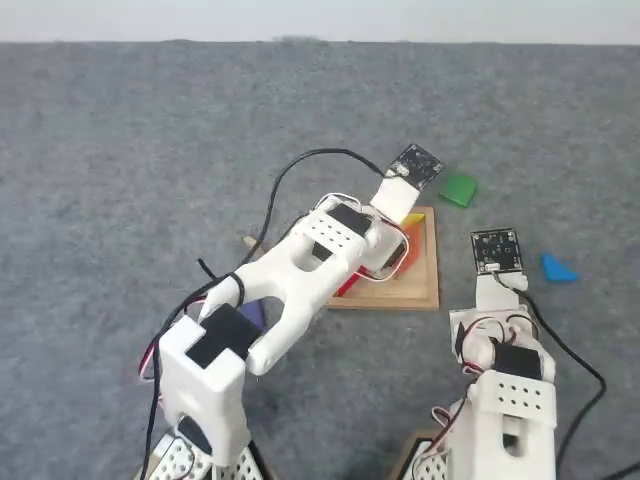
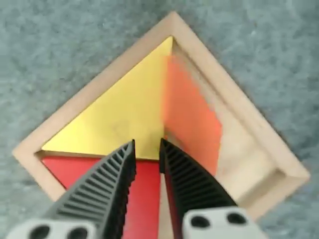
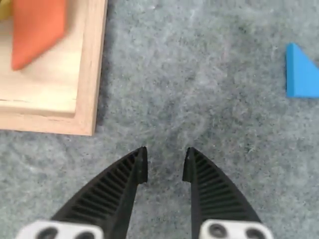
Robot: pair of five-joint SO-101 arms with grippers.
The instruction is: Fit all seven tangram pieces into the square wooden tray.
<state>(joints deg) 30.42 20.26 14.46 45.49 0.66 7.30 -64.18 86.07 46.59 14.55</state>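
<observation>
Square wooden tray (image 1: 400, 298): sitting centre-right in the high view, holding yellow piece (image 2: 119, 114), red piece (image 2: 75, 172), orange piece (image 2: 192, 124). Left gripper (image 2: 147, 144): hovering above it, slightly parted, empty. Right gripper (image 3: 164, 152): released, hovering over carpet (image 3: 199, 74) near blue piece (image 3: 301, 72).

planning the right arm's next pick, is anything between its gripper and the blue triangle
Nothing visible does. Only bare grey carpet lies between the right gripper and the blue triangle; the wooden tray sits off to the gripper's other side.
</observation>
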